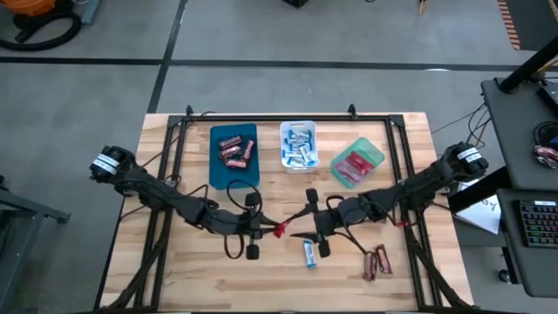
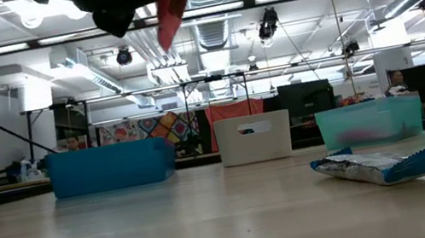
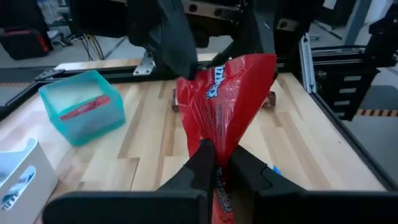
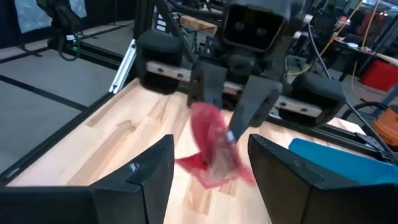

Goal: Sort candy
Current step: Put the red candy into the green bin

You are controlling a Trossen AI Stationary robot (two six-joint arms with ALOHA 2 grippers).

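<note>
packet, red, is pinched in left pincer above desk centre, long axis pointing toward right pincer. right pincer is spread, just beside packet's free end, w/ green tray on its side, so handover looks likely.

High view: looks straight down from well above, taking in the whole wooden surface and both arms.
Low view: sits at surface height, facing level across it to the three trays and the room behind.
Left wrist view: close behind its own jaws, facing the right arm.
Right wrist view: close behind its own jaws, facing the opposite arm.
Shared: the red packet shows in all four.
</note>
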